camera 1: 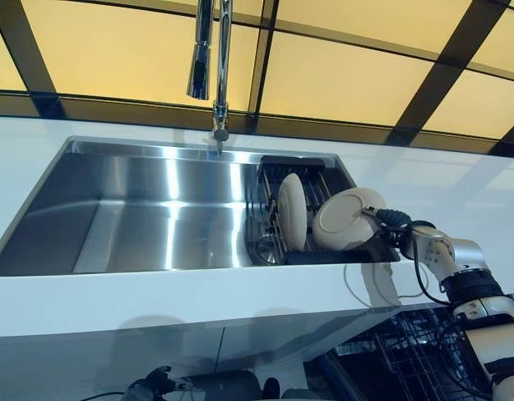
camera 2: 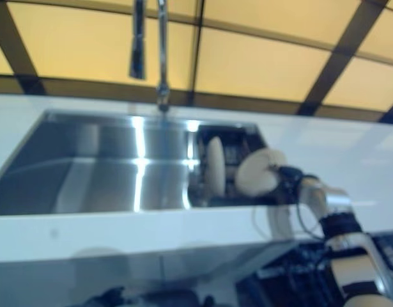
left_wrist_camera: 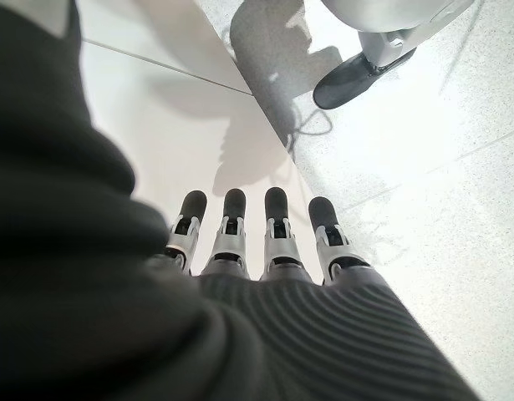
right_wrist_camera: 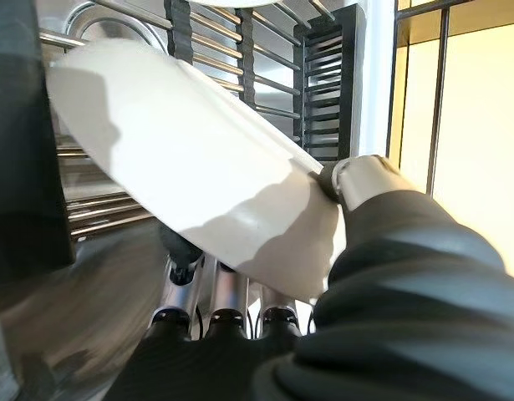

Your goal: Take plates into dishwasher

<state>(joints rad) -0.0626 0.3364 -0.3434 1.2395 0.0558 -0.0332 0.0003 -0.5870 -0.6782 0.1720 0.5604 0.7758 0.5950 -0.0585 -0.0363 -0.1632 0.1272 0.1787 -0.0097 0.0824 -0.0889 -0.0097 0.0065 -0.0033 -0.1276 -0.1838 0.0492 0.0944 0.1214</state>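
Right hand (right_wrist_camera: 265, 276) pinches a cream plate (camera 1: 347, 219) by its rim: thumb on the top face, fingers (right_wrist_camera: 227, 305) under it, plate tilted, over the dish rack (camera 1: 311, 180) at the sink's (camera 1: 139, 209) end.

Risks, as I judge them:
- Grip sits only on the rim edge, so plate could pivot or slip out w/ a fast swing.
- Lifting out, plate could knock the second plate (camera 1: 292, 210), standing upright in the rack just beyond the hand, or snag the rack's wires.
- On the way down it could clip the white table (camera 1: 198, 301) edge, which lies btwn hand and the dishwasher basket (camera 1: 407, 351) below.

Faucet (camera 1: 216, 67) is well away from the hand, no obstacle. Left hand (left_wrist_camera: 265, 242) hangs low over the floor, fingers straight, nothing in it.
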